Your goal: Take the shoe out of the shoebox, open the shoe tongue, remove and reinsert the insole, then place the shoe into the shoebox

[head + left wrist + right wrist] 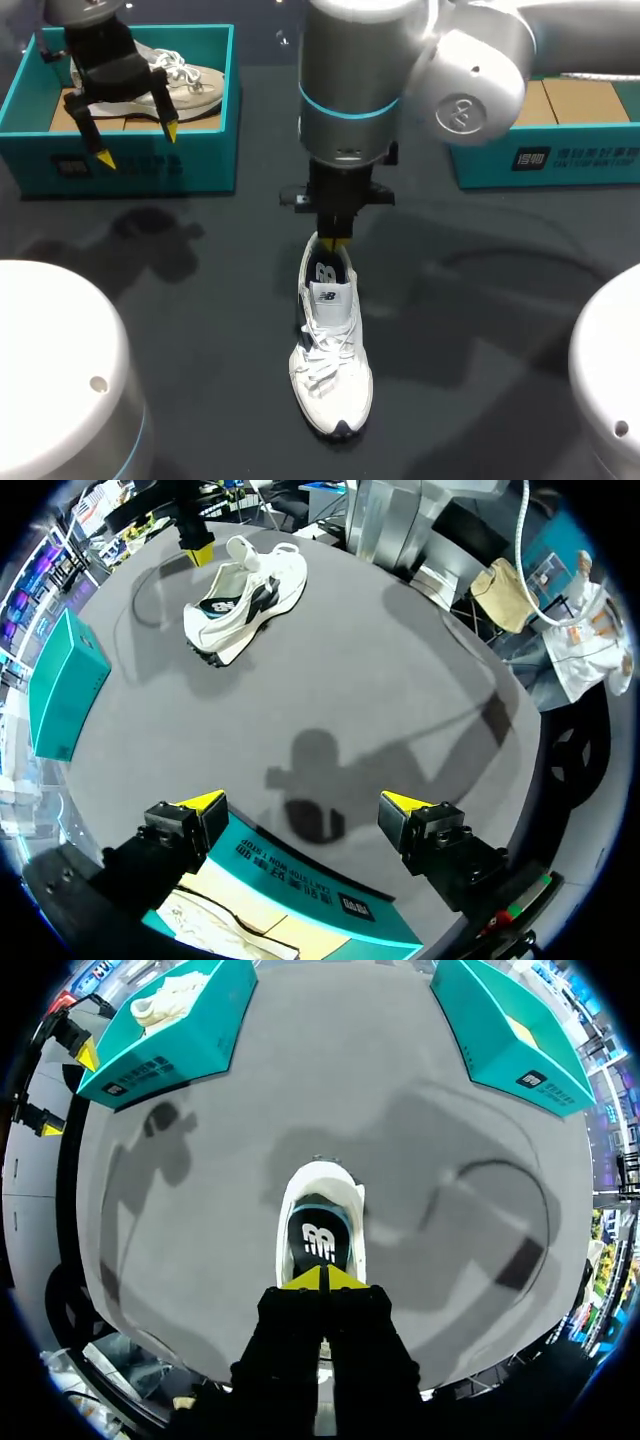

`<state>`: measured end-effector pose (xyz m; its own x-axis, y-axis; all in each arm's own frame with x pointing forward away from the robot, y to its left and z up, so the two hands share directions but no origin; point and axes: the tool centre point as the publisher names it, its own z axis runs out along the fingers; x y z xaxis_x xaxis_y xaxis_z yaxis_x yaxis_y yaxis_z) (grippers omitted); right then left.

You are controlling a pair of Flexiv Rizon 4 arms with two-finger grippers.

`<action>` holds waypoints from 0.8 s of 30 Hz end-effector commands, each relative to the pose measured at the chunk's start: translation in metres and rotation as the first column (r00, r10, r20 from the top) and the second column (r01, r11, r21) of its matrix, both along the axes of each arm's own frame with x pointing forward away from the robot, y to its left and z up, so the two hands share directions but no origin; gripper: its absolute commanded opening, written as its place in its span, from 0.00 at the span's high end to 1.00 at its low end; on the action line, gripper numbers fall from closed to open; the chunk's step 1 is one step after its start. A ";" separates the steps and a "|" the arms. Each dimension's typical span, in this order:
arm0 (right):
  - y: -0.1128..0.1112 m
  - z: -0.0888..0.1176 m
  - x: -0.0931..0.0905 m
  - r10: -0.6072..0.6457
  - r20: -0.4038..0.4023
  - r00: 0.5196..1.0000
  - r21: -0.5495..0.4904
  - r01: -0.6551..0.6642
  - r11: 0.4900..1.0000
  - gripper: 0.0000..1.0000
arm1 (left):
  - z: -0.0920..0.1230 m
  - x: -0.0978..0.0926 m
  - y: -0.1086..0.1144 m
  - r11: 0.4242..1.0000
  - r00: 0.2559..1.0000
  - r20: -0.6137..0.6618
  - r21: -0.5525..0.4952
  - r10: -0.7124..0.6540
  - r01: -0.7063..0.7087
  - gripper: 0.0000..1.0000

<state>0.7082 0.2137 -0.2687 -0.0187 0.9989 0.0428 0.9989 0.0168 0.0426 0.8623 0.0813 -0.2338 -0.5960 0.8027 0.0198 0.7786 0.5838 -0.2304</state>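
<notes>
A white shoe point(330, 350) lies on the dark table at the middle, toe toward the front edge, its tongue up and a dark insole point(318, 1240) showing in the opening. My right gripper point(335, 243) points straight down at the shoe's heel, and its yellow tips point(322, 1278) are shut together in the air above the shoe. My left gripper point(138, 145) hangs open and empty over the front wall of the teal shoebox point(130, 165) at the back left. From the left wrist view the white shoe point(245, 595) is far ahead of that gripper point(302, 805).
A beige shoe point(185, 80) lies inside the back-left box. A second teal box point(545, 155) with brown cardboard inside stands at the back right. Two white robot bases point(50, 370) fill the front corners. Bare dark table surrounds the white shoe.
</notes>
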 end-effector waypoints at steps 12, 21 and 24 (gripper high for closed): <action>0.021 -0.033 0.000 0.005 0.090 0.996 -0.110 0.005 0.994 1.00 | 0.000 0.000 0.001 1.000 1.000 0.001 0.001 -0.001 0.001 0.00; 0.021 -0.033 0.000 0.005 0.090 0.996 -0.110 0.005 0.994 1.00 | 0.000 0.000 0.001 1.000 1.000 0.001 0.001 -0.001 0.001 0.00; 0.018 -0.047 0.000 0.013 0.099 0.995 -0.109 -0.002 0.994 1.00 | 0.000 0.000 0.001 1.000 1.000 0.001 0.001 -0.001 0.001 0.00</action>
